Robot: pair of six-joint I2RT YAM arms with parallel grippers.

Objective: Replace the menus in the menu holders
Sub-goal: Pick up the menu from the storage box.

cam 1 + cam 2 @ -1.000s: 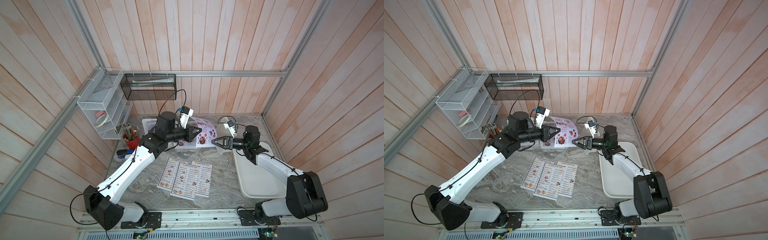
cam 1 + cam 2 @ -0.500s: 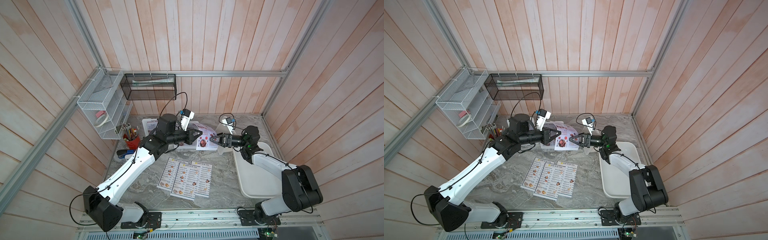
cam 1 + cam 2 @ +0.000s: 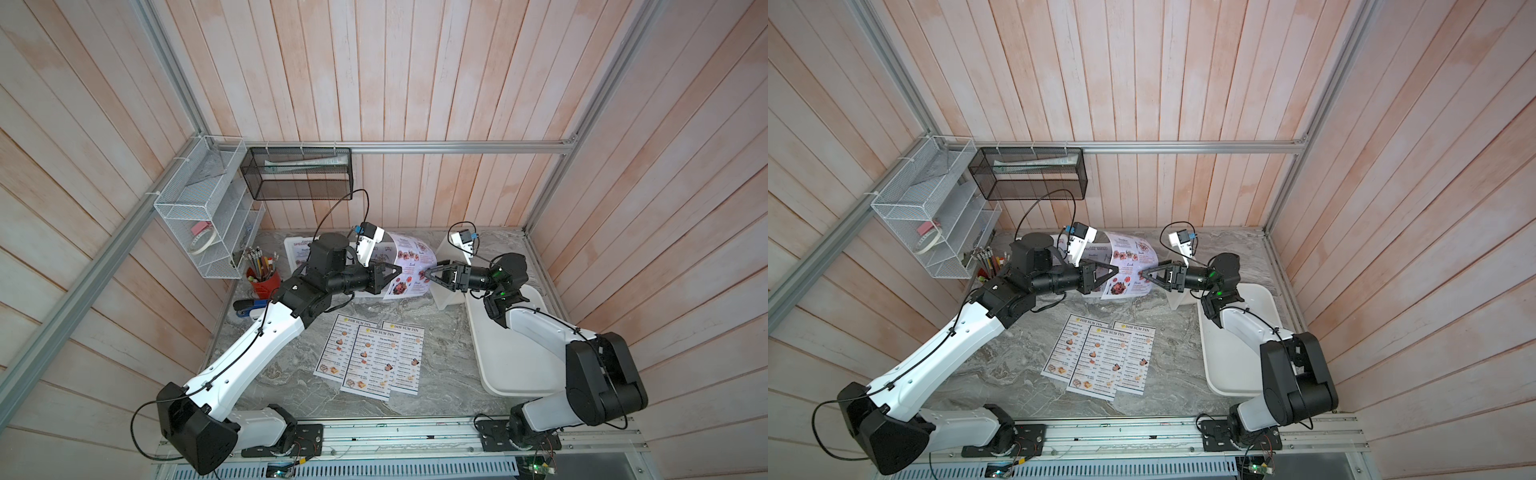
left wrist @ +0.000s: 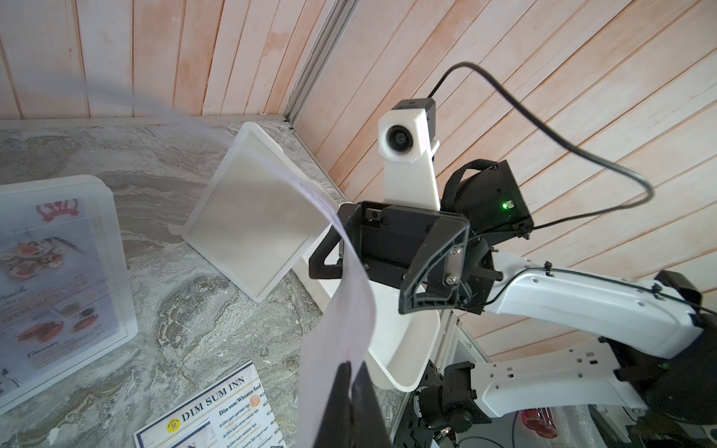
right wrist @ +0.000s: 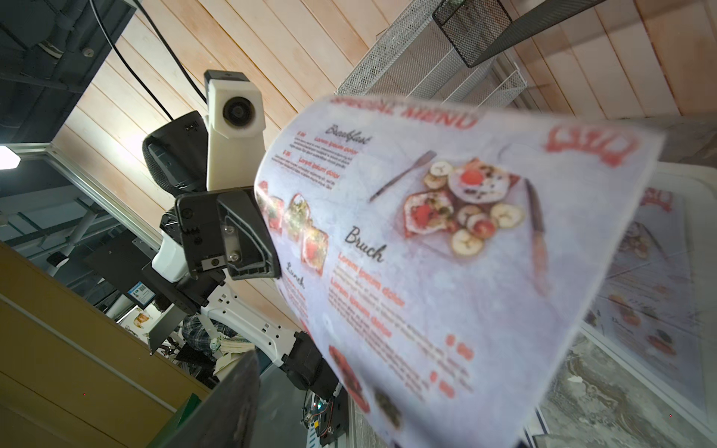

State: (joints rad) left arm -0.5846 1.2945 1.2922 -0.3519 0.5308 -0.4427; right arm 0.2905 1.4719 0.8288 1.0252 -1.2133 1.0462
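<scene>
Left wrist, left pincer (image 4: 351, 368) clamping lilac menu (image 4: 343, 310)

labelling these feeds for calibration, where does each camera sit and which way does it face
Top views: high overhead, looking down on the table; left arm, right arm, left gripper, right gripper show.
Left wrist: on the left arm, facing the right gripper and an empty menu holder; its own shut fingers show.
Right wrist: on the right arm, facing the left gripper; one own finger shows.
Shared: both wrist views show the held SPECIAL MENU sheet, opposite faces.
</scene>
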